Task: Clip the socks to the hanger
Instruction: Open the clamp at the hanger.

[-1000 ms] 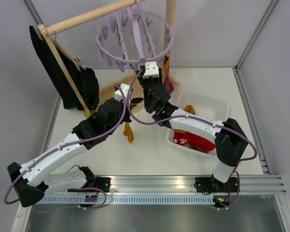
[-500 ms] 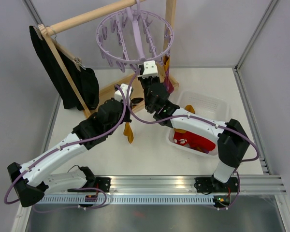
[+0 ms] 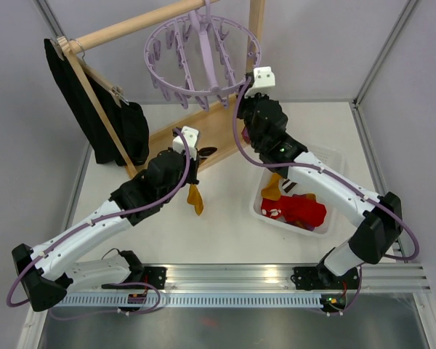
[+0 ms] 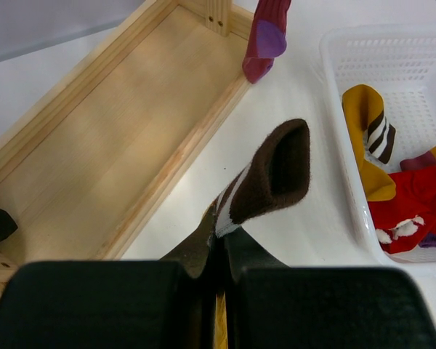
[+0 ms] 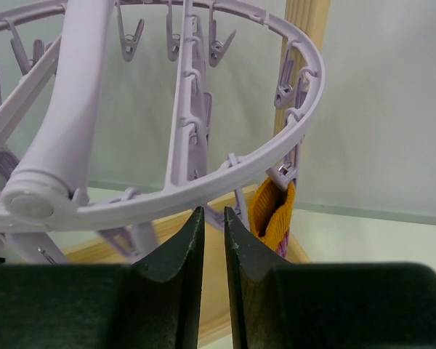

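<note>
Left gripper (image 4: 219,236) pinched the limp, dark brown-cuffed mustard sock (image 4: 276,174) just under its cuff, which looked the edge to peg; right gripper (image 5: 211,218) sat nearly closed at the round lavender plastic clip hanger (image 5: 152,203)'s right rim, hold unclear.

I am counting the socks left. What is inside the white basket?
The white basket holds a mustard sock with brown-white stripes and a red sock with white bits. Anything beneath them is hidden.
</note>
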### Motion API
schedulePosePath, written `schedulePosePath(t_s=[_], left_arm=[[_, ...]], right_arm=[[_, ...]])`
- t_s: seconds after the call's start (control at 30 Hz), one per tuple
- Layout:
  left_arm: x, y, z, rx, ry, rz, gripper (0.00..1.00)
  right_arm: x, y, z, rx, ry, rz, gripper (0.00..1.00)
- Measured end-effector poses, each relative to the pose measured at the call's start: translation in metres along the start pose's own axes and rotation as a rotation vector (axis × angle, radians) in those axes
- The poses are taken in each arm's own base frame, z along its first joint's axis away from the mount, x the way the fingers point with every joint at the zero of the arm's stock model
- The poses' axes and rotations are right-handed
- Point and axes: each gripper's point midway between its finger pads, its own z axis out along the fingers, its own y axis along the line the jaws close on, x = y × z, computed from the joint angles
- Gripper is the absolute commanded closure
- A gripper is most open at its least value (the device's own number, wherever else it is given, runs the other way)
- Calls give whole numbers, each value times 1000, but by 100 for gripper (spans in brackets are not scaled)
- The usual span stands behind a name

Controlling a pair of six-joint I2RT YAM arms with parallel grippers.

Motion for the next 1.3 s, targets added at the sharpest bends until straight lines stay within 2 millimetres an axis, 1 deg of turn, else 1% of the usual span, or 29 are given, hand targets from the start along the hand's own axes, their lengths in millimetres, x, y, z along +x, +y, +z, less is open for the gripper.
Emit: schedulePosePath(t_s=[0.07,0.17,0.33,0.37,0.47,0.63,0.73,0.93,1.3], left_arm=[[-1,-1,0,7,-2,-2,98],[-1,-3,0,17,-5,-4,98],[-3,-5,0,23,-9,-6,98],[-2,-5,0,25,-8,-7,98],[-2,-5,0,25,-8,-7,98],[-2,-5,0,25,-8,-6,98],[-2,-5,0,25,-8,-6,98],[-2,-5,0,25,-8,-7,98],[-2,-5,0,25,-8,-6,98]], right_arm=[[-3,-6,4,-21,7,34,79],[1,-12,9,-47,32,67,78],[11,-9,11,-106,76,98,68],[12,-8,11,-123,82,104,64],[13,-7,14,-169,89,122,59],[13,-19,20,-205,90,120,54],[13,-18,21,-231,89,107,51],[13,-10,18,-296,88,80,48],[13,-8,18,-323,86,60,48]])
